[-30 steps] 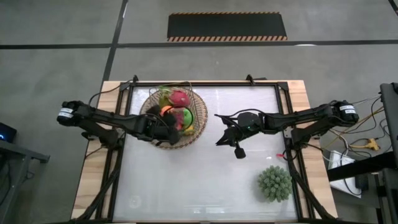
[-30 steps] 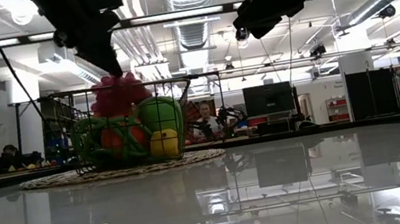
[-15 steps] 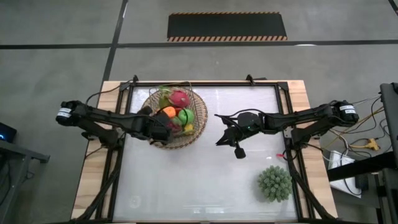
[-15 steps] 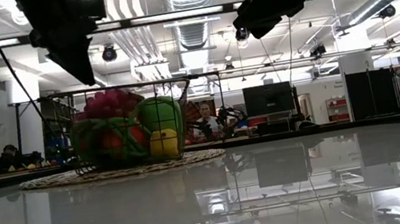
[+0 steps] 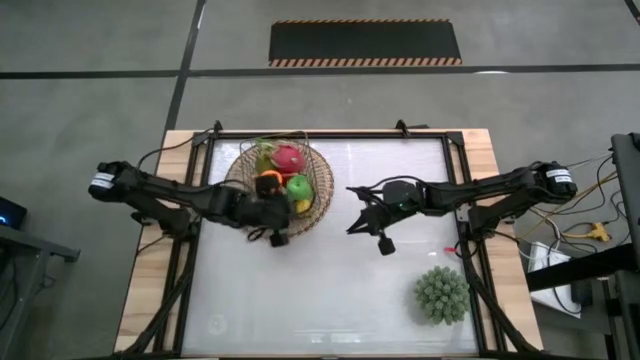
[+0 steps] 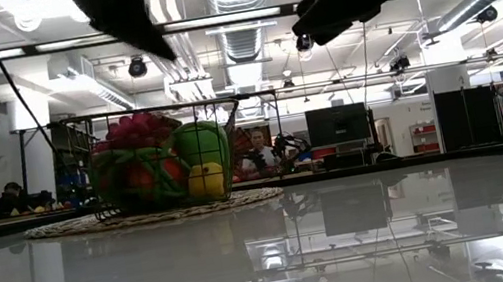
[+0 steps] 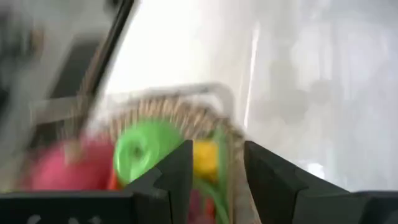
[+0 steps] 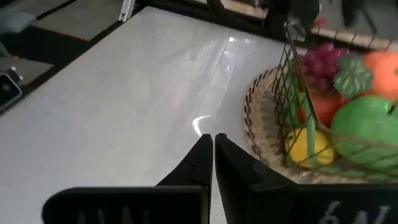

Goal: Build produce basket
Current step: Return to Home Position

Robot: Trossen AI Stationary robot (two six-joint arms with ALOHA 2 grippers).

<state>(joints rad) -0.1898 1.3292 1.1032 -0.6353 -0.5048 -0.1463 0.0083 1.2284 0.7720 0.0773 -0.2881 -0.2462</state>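
Basket (image 5: 320, 201) holding produce (image 5: 288, 157), left claw (image 7: 217, 148) open near it, right claw (image 8: 212, 139) closed

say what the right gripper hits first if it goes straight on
Probably the bare table top, since the right gripper seems tilted down; the basket lies just beside that line, depth unclear.

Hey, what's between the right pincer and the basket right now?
Nothing: only bare tabletop separates the right pincer from the basket, as the high and right wrist views show. The left pincer hovers by the basket's edge.
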